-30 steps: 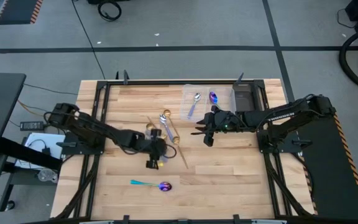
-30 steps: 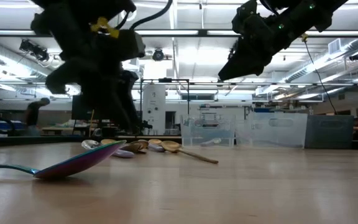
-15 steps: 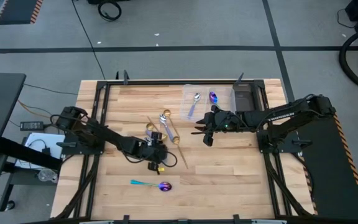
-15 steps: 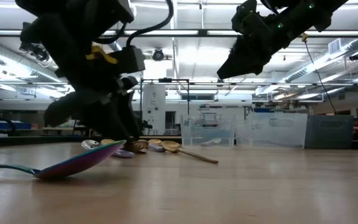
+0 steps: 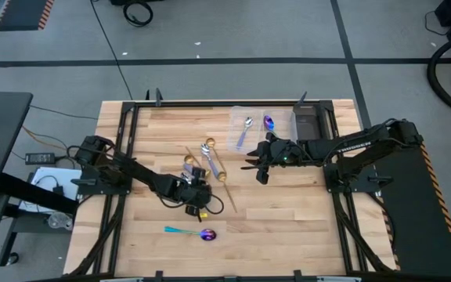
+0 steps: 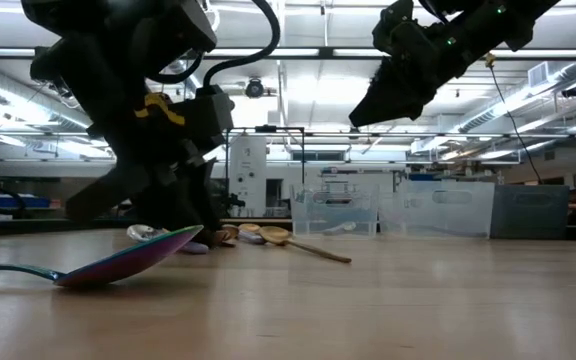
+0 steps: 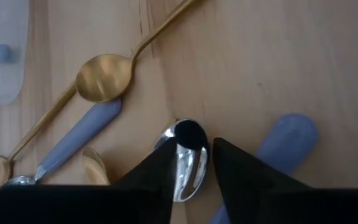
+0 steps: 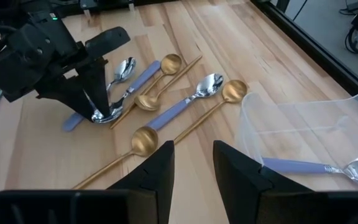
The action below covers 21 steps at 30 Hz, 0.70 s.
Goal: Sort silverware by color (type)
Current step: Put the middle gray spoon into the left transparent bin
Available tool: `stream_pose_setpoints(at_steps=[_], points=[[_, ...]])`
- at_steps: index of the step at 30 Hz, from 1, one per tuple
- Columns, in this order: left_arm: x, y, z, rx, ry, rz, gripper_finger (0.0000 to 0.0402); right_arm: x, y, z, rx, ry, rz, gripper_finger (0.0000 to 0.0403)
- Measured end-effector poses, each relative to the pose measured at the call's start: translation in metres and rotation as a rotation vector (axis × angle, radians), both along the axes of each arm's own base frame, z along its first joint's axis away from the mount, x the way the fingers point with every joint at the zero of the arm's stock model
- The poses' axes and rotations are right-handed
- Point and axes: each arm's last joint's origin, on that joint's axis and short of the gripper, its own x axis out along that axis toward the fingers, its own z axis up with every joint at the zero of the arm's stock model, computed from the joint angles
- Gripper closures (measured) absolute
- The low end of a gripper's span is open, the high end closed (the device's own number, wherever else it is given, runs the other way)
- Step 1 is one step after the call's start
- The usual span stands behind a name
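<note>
A pile of silverware lies mid-table: gold spoons (image 8: pixel 145 140), silver spoons with lilac handles (image 8: pixel 194 93), and the silver spoon (image 7: pixel 188 155) at my left gripper (image 5: pixel 202 193). That gripper is down on the pile and closing on that spoon's bowl. An iridescent purple spoon (image 5: pixel 202 233) lies alone by the near edge, bowl on the wood. My right gripper (image 5: pixel 255 172) hangs open above the table beside the clear tray (image 5: pixel 282 117), with nothing between its fingers (image 8: pixel 229 168). My left gripper has the silver spoon's bowl (image 7: pixel 188 134) between its two fingers, one on each long side. The fingers (image 8: pixel 95 102) slant down from above and from the table's left. The spoon lies on the wood among the others.
The clear tray at the far right holds a silver spoon (image 5: pixel 245 129) and a purple one (image 5: pixel 268 122). A dark block (image 5: pixel 308 124) stands next to it. Bare wood lies between the pile and the near edge, apart from the iridescent spoon.
My left gripper has sunk onto the spoon pile, shifting a little toward the near edge and tipping more steeply down. The spoons lie as before.
</note>
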Motion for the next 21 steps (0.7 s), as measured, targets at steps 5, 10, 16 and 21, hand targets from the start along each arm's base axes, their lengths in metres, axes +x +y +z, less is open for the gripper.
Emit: stream_pose_setpoints(at_steps=[5,10,16,21], points=[[0.000,0.000,-0.001,-0.006,0.007,-0.004,0.0344,0.000,0.000,0.000,0.002,0.003,0.004,0.0283],[0.000,0.002,0.003,-0.007,-0.012,0.030,0.0391,-0.001,0.000,-0.001,0.001,0.016,0.003,0.0283],[0.004,0.006,0.019,-0.082,-0.072,0.070,0.0392,-0.001,0.000,-0.002,0.001,0.024,0.003,0.0283],[0.015,0.007,0.034,-0.125,-0.131,0.107,0.0393,-0.002,0.000,-0.003,0.000,0.035,0.002,0.0283]])
